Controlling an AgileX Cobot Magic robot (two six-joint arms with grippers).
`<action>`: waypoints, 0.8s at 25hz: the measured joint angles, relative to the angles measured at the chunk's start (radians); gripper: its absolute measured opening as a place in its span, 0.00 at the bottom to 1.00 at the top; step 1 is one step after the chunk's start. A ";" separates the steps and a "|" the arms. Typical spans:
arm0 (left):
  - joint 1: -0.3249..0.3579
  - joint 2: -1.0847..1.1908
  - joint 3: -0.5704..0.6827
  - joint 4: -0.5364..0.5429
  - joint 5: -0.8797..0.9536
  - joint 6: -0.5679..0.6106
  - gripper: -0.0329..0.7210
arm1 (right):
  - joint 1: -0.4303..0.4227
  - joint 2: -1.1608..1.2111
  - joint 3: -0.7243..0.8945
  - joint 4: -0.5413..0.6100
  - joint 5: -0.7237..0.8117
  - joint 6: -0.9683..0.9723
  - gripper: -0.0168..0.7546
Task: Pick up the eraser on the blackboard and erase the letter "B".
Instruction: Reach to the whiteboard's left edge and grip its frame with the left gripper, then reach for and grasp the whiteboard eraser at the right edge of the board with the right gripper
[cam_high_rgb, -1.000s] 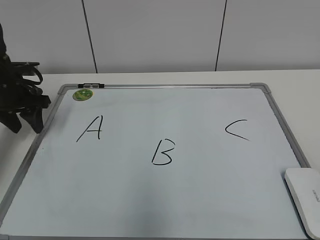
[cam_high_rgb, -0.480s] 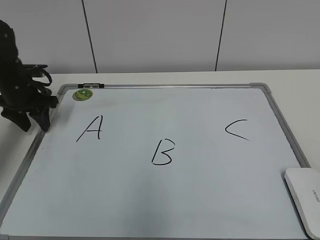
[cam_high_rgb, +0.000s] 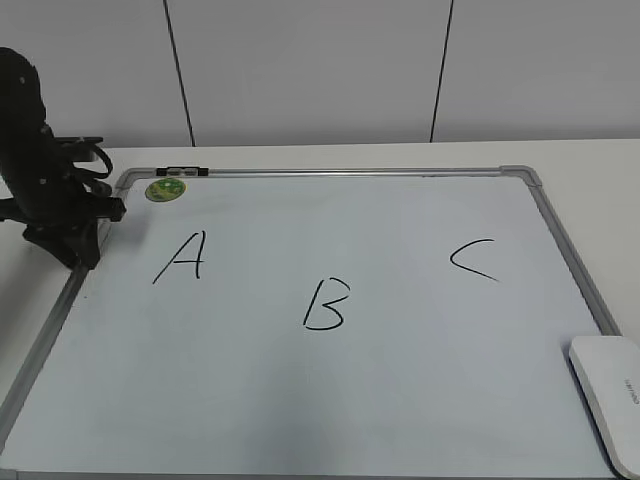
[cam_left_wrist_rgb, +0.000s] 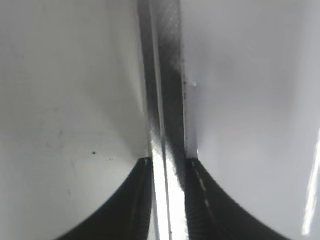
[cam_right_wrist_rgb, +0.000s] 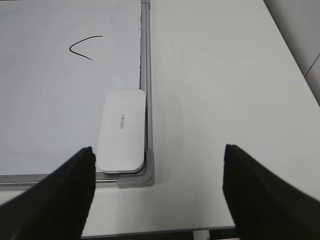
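The blackboard (cam_high_rgb: 420, 390) lies flat on the table with a black "A" (cam_high_rgb: 182, 257), the letter "B" (cam_high_rgb: 326, 305) near its middle and a "C" (cam_high_rgb: 473, 259). The white eraser (cam_high_rgb: 608, 400) lies at its near right corner, also seen in the right wrist view (cam_right_wrist_rgb: 121, 131). My left gripper (cam_high_rgb: 83, 258) sits at the board's left edge, and its jaws (cam_left_wrist_rgb: 167, 162) are closed on the grey frame rail (cam_left_wrist_rgb: 167, 100). My right gripper (cam_right_wrist_rgb: 158, 149) is open and empty, held above the corner cap, right of the eraser. It is out of the exterior view.
A small round green magnet (cam_high_rgb: 165, 188) and a black clip (cam_high_rgb: 182, 172) sit at the board's far left corner. The white table (cam_right_wrist_rgb: 220, 100) extends right of the board. The table's front edge runs close under the right gripper.
My left arm has moved right, from beside the board to its left frame rail, and its jaws have closed on the rail. The eraser and letters have not moved.
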 joint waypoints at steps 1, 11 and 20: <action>0.000 0.000 0.000 -0.003 0.000 -0.001 0.24 | 0.000 0.000 0.000 0.000 0.000 0.000 0.78; 0.000 0.000 -0.002 -0.003 -0.001 -0.011 0.10 | 0.000 0.000 0.000 0.000 0.000 0.000 0.78; 0.000 0.000 -0.002 -0.003 -0.001 -0.011 0.10 | 0.000 0.000 0.000 0.000 0.000 0.000 0.78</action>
